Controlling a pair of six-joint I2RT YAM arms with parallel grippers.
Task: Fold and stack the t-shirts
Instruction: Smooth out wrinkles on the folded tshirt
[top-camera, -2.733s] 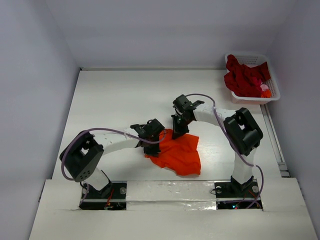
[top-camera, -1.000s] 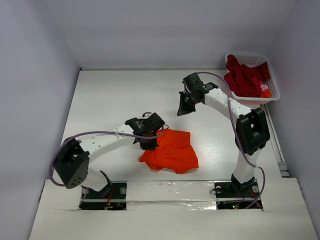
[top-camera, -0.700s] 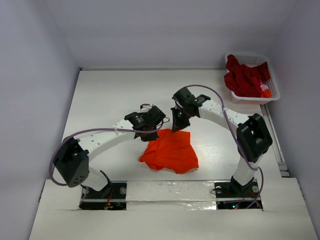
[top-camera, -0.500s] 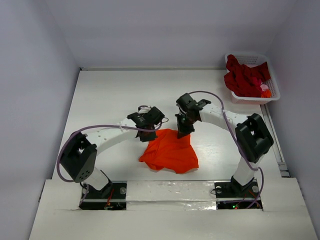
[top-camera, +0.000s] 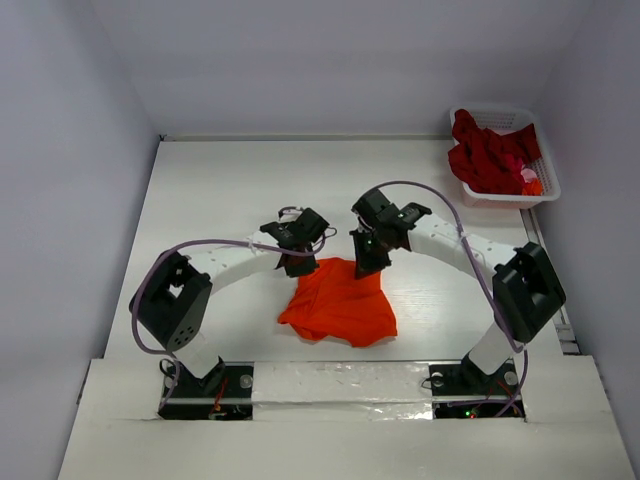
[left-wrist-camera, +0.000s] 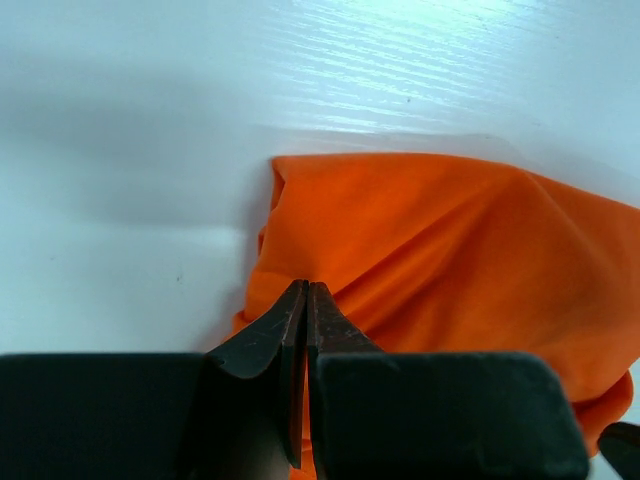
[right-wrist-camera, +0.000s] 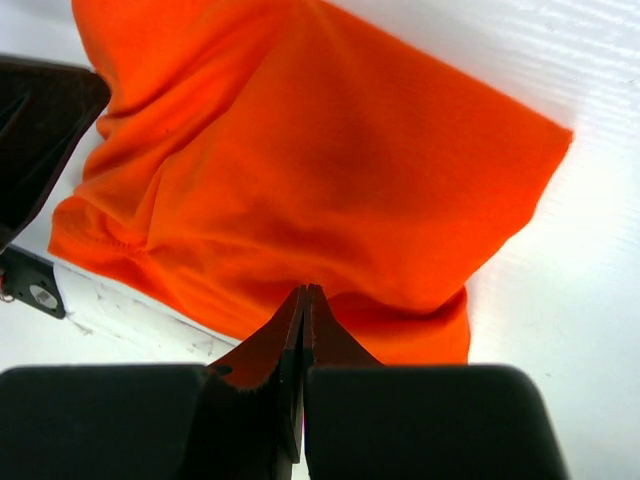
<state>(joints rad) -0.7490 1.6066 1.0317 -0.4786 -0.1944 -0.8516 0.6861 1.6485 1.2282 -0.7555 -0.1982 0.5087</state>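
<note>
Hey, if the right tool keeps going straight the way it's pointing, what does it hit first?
The orange t-shirt. The shut right tool points down at its edge, tips seemingly at the cloth, though depth is unclear; the table lies right beneath.

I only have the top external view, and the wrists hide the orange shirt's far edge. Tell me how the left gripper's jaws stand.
Observer: In the left wrist view, the left gripper has its jaws shut tip to tip, right at the wrinkled edge of the orange t-shirt. I can't tell whether any cloth is nipped between them.
Operator: Now give me the right one.
Observer: In the right wrist view, the right gripper is also shut. Its tips meet over the shirt's edge, and the white table shows just beside them.
</note>
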